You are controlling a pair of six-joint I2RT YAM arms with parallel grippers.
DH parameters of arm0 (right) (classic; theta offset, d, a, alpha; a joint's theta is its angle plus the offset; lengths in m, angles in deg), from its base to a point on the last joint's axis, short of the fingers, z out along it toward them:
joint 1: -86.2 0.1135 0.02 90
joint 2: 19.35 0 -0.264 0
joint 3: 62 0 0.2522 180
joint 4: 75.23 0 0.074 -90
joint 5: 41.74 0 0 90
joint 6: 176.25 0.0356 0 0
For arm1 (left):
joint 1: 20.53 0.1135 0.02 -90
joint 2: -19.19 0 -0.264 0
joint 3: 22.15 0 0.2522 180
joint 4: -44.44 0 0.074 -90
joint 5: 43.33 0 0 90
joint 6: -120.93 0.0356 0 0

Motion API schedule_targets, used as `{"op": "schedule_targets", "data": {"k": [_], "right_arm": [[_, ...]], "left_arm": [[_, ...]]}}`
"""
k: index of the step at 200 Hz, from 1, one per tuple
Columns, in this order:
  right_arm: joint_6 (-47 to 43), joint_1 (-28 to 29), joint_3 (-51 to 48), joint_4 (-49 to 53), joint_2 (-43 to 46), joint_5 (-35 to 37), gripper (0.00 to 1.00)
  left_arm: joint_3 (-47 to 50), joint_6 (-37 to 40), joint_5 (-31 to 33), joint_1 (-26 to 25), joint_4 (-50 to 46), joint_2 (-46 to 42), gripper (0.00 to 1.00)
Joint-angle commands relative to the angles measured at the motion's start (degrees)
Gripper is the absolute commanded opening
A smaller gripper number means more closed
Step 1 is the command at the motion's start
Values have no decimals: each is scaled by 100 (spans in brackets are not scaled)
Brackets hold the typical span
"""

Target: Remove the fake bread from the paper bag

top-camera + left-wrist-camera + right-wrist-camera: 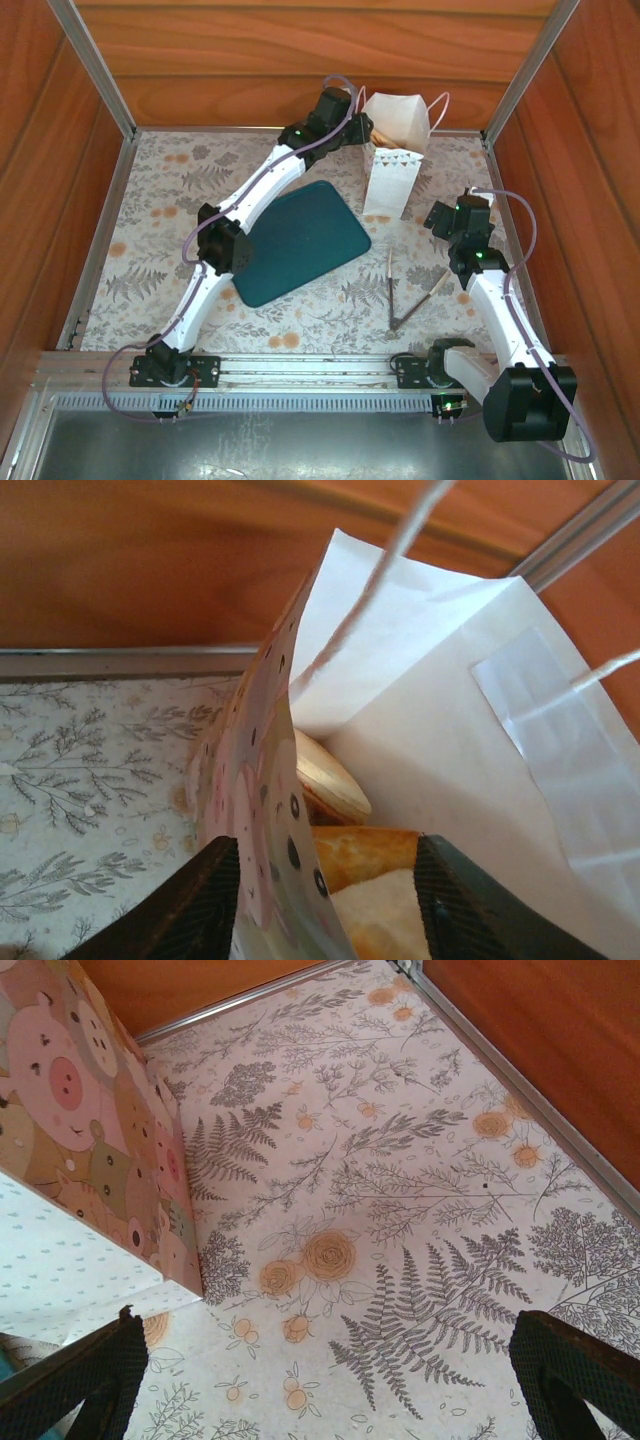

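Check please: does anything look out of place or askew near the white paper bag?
Yes. The left gripper straddles the printed side wall of the small white paper bag: one finger is outside, the other inside beside the golden-brown toy bread. Closing could pinch paper too. The teal rectangular tray lies turned at an angle.

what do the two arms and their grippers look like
Both the left arm and right arm have white link shells, black joint housings, a thin lilac cable looping alongside, and a small green light near the wrist. The left gripper and right gripper are dark, matte and rough-edged.
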Motion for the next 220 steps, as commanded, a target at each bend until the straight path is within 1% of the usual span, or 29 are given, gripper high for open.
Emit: {"op": "schedule_targets", "data": {"k": [1,16,40,58,90,100,121,138,165,184,201,220], "right_arm": [[20,68,37,29,60,-61,100],[58,94,8,23,65,-61,100],[78,131,2,37,56,-61,100],[76,165,-12,17,50,-69,100],[50,209,-20,-68,-29,-61,100],[52,224,-24,-83,-48,-69,100],[9,248,-44,-160,-91,-118,100],[-49,266,-51,-218,-137,-185,100],[-53,313,-59,-269,-165,-335,100],[-94,363,-55,-301,-165,-574,100],[-199,421,10,-284,-230,-822,100],[-337,495,207,-169,-466,-1092,100]], "left_arm": [[-382,-117,8,96,-138,218,44],[-613,-188,-70,149,-142,394,37],[-786,-303,-121,184,-133,520,20],[-791,-288,-69,205,-87,516,10],[-814,-287,-68,244,117,549,4],[-830,-258,-68,244,184,570,0],[-866,-183,-102,246,454,625,0],[-850,-167,-106,244,917,672,0],[-867,82,135,255,1577,751,0],[-824,251,291,303,1913,757,0],[-834,318,397,400,2085,770,0],[-887,407,436,549,2073,745,0]]}}
